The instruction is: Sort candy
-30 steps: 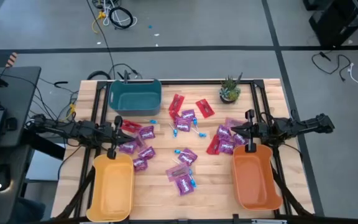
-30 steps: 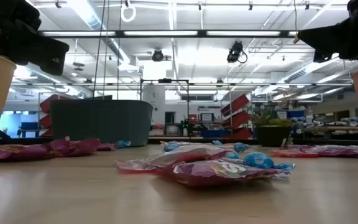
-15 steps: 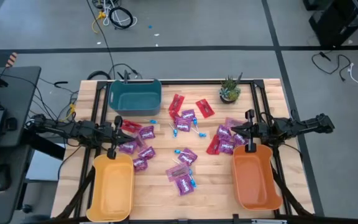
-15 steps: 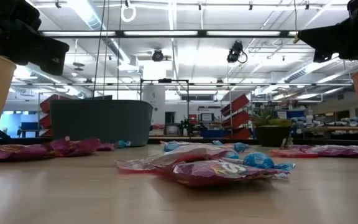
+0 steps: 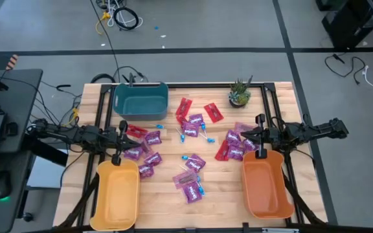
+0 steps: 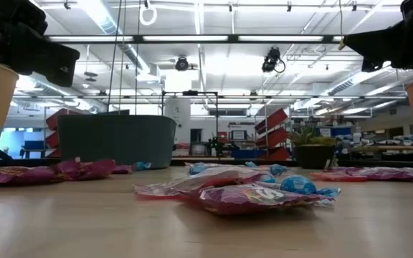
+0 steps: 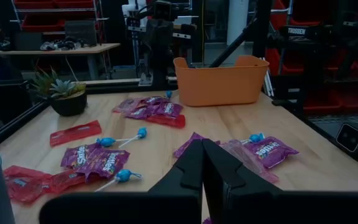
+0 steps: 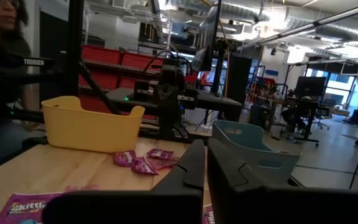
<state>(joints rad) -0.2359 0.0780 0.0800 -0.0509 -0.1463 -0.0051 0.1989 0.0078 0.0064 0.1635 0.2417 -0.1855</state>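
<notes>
Overhead, the wooden table (image 5: pixel 225 194) keeps its widest bare stretch along the 6 o'clock edge, between the yellow bin (image 5: pixel 116 195) at 7 o'clock and the orange bin (image 5: pixel 267 185) at 5 o'clock. A teal bin (image 5: pixel 140 99) sits at 11 o'clock and a small potted plant (image 5: pixel 239 94) at 1 o'clock, both near the far edge.

The candy (image 5: pixel 190 145) is scattered across the middle: red packets (image 5: pixel 213 111) toward 12 o'clock, purple packets (image 5: pixel 191 191) nearer 6 o'clock, blue lollipops (image 5: pixel 188 157) between them, with more purple clusters toward 9 and 3 o'clock.

The left gripper (image 5: pixel 120 142) hovers at 9 o'clock just beyond the yellow bin, jaws pressed together and holding nothing; its wrist view shows the fingers (image 7: pixel 188 171) meeting. The right gripper (image 5: pixel 259 136) hovers at 3 o'clock above the far end of the orange bin, likewise closed tight and empty.

From table height, both bins are cut off at the frame's sides, and only dark parts of the arms show in the top corners. A person (image 8: pixel 2 74) stands at the edge of the right wrist view, partly cut off.

Nothing on the table has shifted since a second ago, and both arms remain where they were.
</notes>
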